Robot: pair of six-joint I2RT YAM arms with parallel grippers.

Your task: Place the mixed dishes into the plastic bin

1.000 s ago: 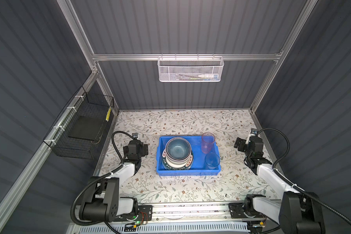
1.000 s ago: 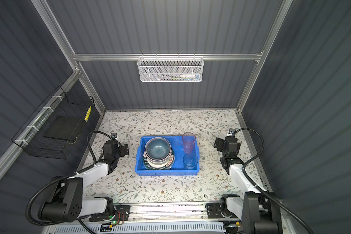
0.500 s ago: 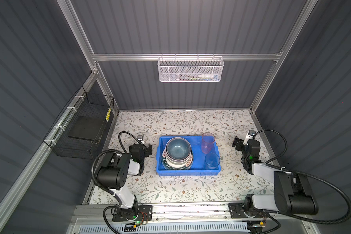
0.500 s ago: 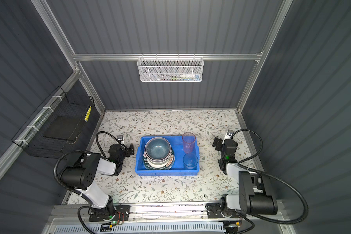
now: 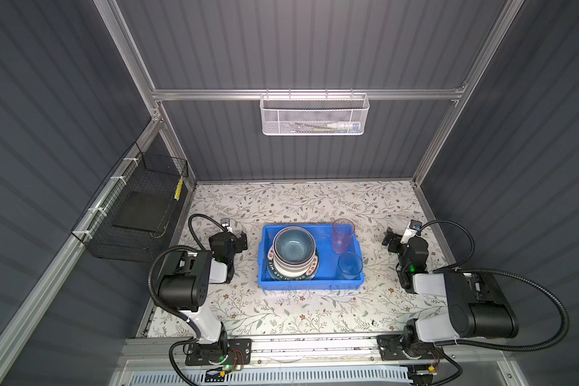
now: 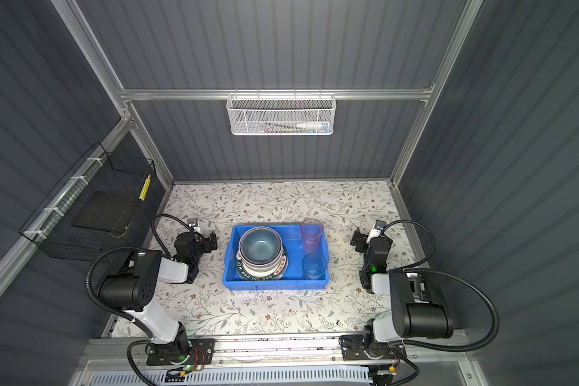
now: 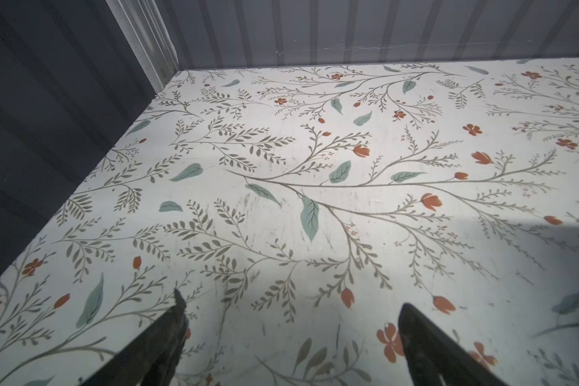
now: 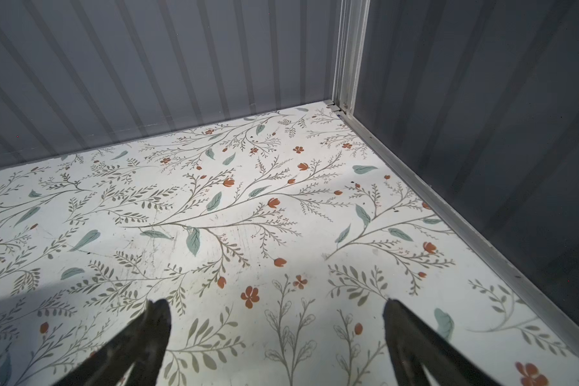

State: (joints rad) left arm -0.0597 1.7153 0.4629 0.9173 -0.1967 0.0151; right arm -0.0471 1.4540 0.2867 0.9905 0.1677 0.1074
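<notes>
A: Dishes?
B: The stacked bowls and plates, pink tumbler and blue tumbler all sit inside the plastic bin. The left end effector and right end effector gape wide, empty.
A: Risk?
B: A careless inward swing could topple the pink tumbler.

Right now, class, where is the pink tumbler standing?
In both top views the pink tumbler stands upright in the blue bin's far right corner, behind the blue tumbler and right of the stacked bowls.
</notes>
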